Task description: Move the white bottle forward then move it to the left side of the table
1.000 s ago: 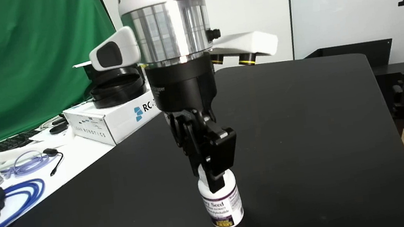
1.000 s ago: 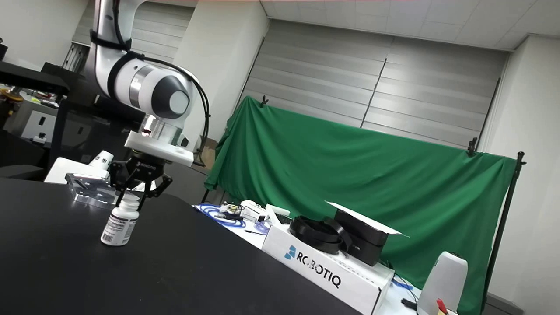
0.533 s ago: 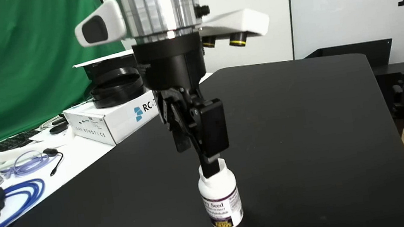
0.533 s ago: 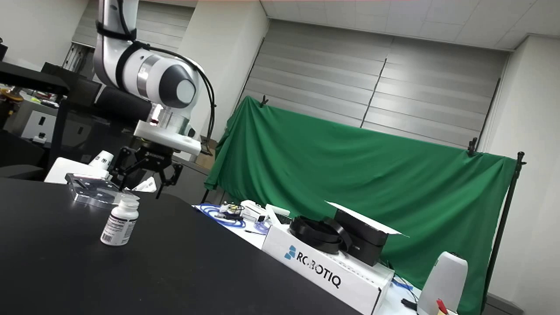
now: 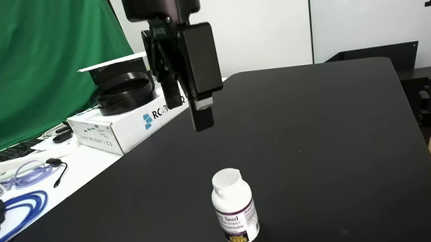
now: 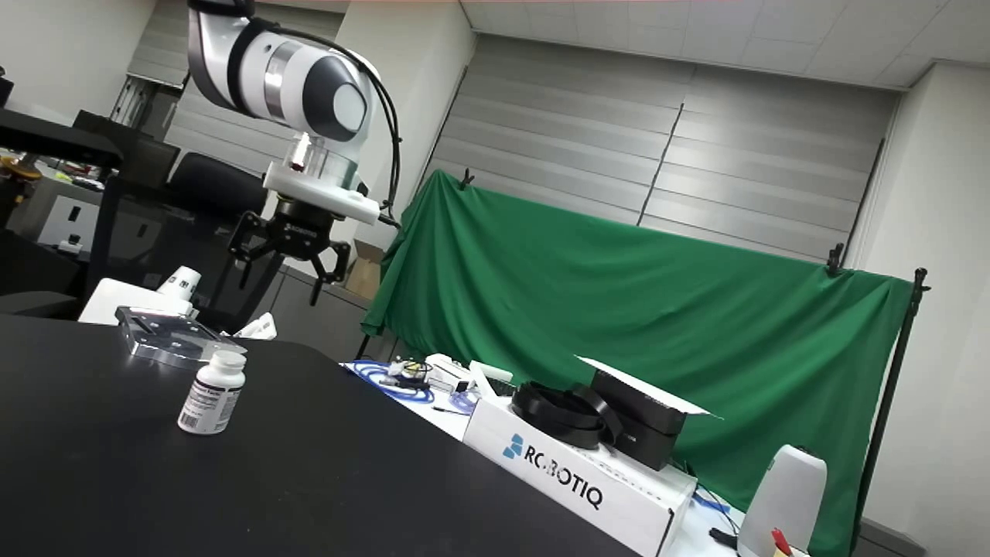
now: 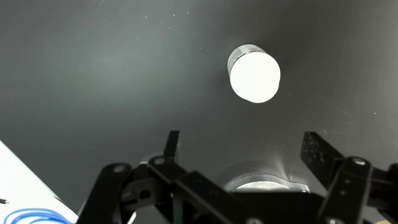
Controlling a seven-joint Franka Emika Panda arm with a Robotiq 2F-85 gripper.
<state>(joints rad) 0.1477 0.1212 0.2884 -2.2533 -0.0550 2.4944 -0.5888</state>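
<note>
The white bottle (image 5: 235, 214) stands upright on the black table (image 5: 317, 132), its label facing out in both exterior views. From above, the wrist view shows mainly the bottle's bright white top (image 7: 255, 77), just beyond the fingertips. My gripper (image 7: 241, 133) is open, with a wide gap and nothing between its fingers. It hangs well above the table; in an exterior view the gripper (image 6: 280, 294) is higher than the bottle (image 6: 210, 398) and off to its right, not touching it.
Alongside the table, a white printed box (image 5: 137, 125) carries black rings (image 5: 126, 93) on a white surface. Blue cables (image 5: 29, 210) lie near it. A clear block (image 6: 166, 338) sits behind the bottle in an exterior view. A rounded metallic shape (image 7: 264, 183) shows below the gripper in the wrist view.
The gripper has let go of the bottle's top, its fingers spreading apart, and has risen away from it. The bottle has stayed standing in practically the same spot.
</note>
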